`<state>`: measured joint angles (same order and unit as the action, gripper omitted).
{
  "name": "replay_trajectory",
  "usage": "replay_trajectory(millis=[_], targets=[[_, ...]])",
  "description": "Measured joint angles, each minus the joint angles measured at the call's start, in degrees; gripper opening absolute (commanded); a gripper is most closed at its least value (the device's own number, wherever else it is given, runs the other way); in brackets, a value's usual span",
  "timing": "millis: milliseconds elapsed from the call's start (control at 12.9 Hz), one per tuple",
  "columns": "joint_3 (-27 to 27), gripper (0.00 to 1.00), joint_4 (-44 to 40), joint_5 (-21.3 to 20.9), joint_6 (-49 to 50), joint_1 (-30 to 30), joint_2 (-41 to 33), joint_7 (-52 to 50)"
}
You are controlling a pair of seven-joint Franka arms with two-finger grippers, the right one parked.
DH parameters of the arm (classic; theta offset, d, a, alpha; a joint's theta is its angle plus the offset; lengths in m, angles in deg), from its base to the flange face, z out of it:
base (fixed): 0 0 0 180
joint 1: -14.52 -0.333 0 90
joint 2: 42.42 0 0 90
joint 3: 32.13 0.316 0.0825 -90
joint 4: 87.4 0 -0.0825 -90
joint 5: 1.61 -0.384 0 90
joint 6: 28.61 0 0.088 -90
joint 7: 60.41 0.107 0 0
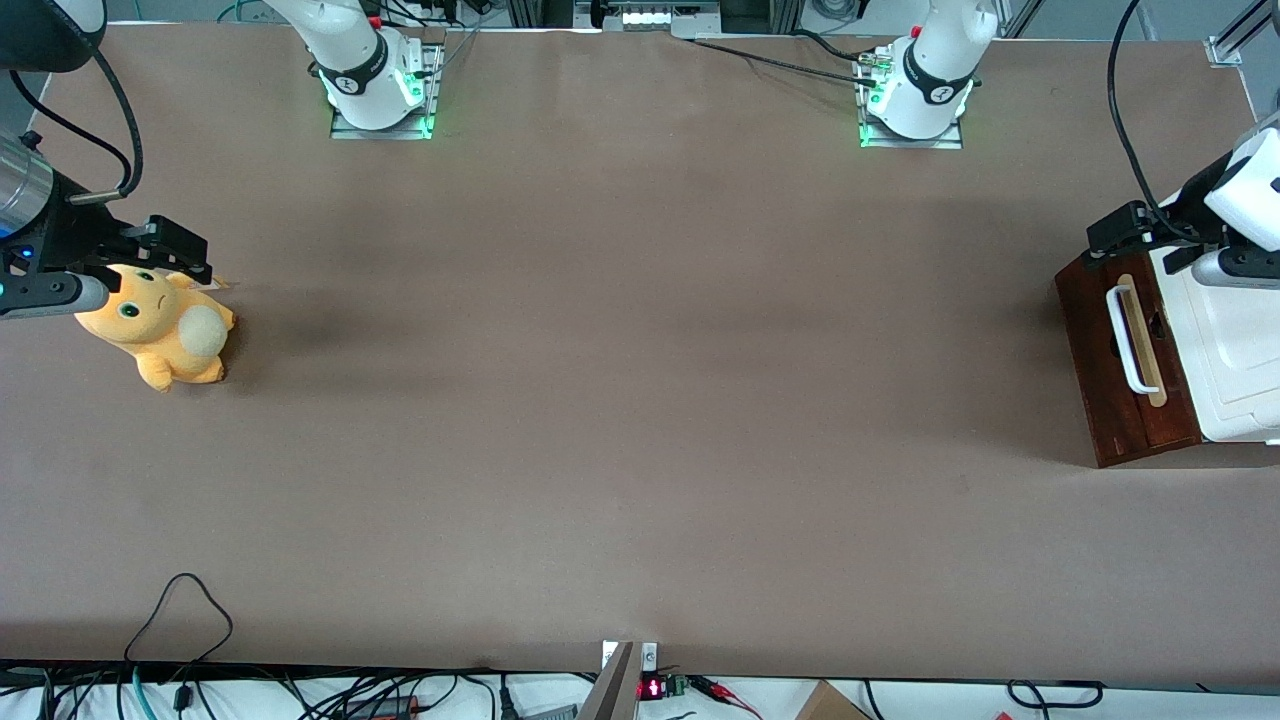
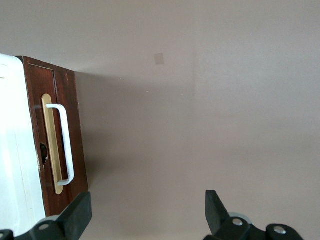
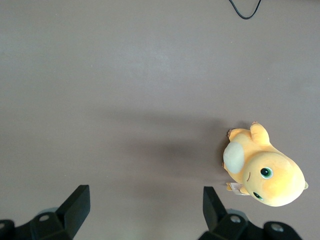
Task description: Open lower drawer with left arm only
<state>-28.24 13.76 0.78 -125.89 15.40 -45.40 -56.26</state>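
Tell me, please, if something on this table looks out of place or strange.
Only the orange plush toy stands out: it lies tipped on its side at the parked arm's end of the brown table, unrelated to the drawer job. The dark reddish-brown drawer front with white bar handle looks shut and undamaged; the left arm's black pincer hovers open above it.

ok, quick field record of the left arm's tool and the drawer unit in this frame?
tool: black two-finger tool of the left arm, open, above the drawer unit's upper edge, touching nothing
drawer: dark reddish-brown wooden drawer front, shut
handle: white bar handle over a tan strip, ungrasped
cabinet: white cabinet top, beside the front
table: brown tabletop
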Motion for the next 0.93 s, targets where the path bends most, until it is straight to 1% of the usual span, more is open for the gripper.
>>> replay_trajectory(millis=[620,930], targets=[[-0.13,1.00,-0.74,-0.20,1.54,0.00,0.00,0.18],[-0.54,1.00,-0.77,-2.11,2.40,0.26,0.00,0.53]])
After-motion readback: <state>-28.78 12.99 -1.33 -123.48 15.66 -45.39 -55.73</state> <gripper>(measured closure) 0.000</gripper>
